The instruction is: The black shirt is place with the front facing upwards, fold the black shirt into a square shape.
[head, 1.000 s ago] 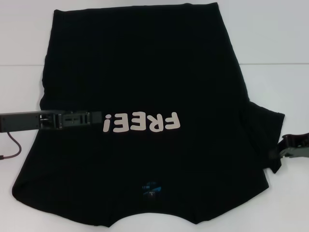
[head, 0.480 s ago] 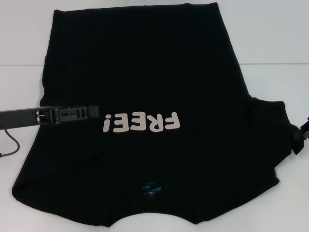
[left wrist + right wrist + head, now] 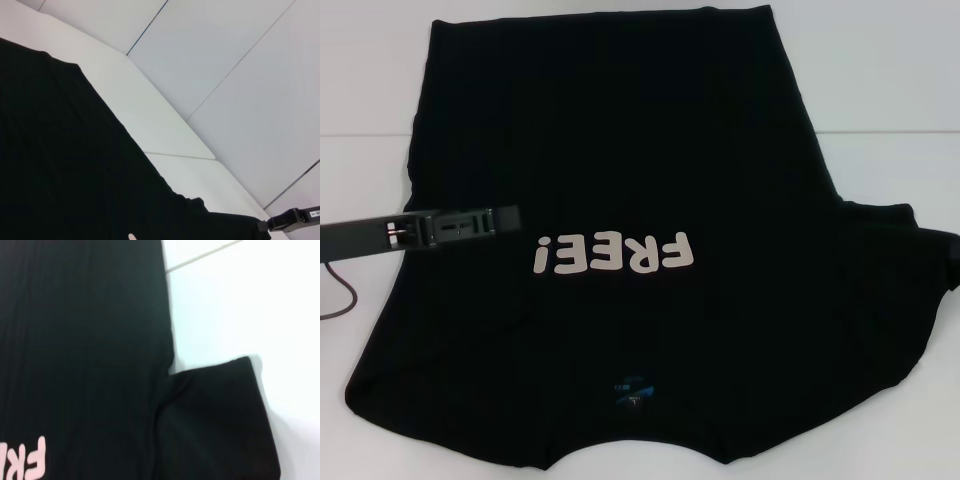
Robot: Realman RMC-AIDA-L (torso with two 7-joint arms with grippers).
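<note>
While the black shirt (image 3: 620, 180) lies face-up on the white table (image 3: 880, 80), the right claw, state not discernible, has drawn its right sleeve (image 3: 905, 270) outward beyond the "FREE!" lettering (image 3: 612, 254); left claw (image 3: 505, 218), open, hovers beside that lettering, folding unstarted.

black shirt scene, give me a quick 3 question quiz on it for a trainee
1. True or false: the shirt lies with its printed side up.
2. Which sleeve is spread out flat to the side in the head view?
A. the one on the robot's left
B. the one on the robot's right
C. neither
3. Fill in: the left pincer reaches in over the shirt just beside the word ____.

Key
1. True: the lettering shows on top, and the neck label lies at the near edge.
2. B: the right sleeve lies spread on the table. No sleeve sticks out on the left.
3. FREE!
</note>
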